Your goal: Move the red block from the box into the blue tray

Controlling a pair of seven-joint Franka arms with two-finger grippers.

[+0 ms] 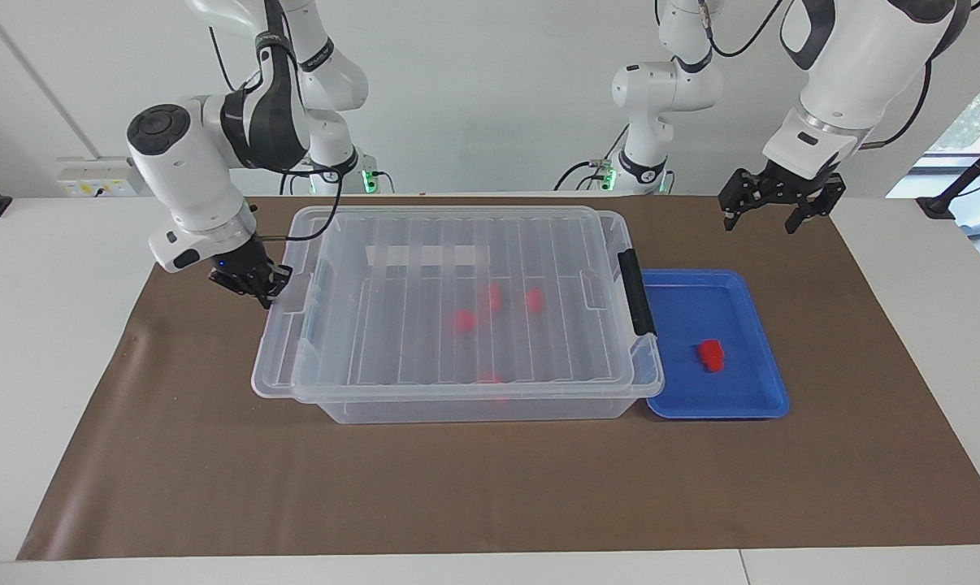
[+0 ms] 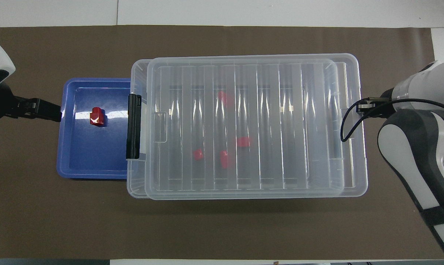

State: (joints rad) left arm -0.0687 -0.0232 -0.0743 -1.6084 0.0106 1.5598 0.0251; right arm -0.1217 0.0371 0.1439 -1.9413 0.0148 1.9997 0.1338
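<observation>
One red block (image 1: 710, 354) lies in the blue tray (image 1: 750, 402), also seen in the overhead view (image 2: 98, 116) in the tray (image 2: 82, 167). Several more red blocks (image 1: 463, 320) show blurred through the ribbed lid of the clear box (image 1: 457, 406), which lies on the box, shifted slightly askew. The tray stands against the box's black-latch end (image 1: 638, 292). My left gripper (image 1: 760, 223) is open and empty, up in the air over the mat beside the tray. My right gripper (image 1: 256, 288) is low at the lid's edge at the box's other end.
A brown mat (image 1: 214, 487) covers the table under the box and tray. White table edges lie at both ends. A cable loops from the right wrist (image 2: 349, 125) over the box's end.
</observation>
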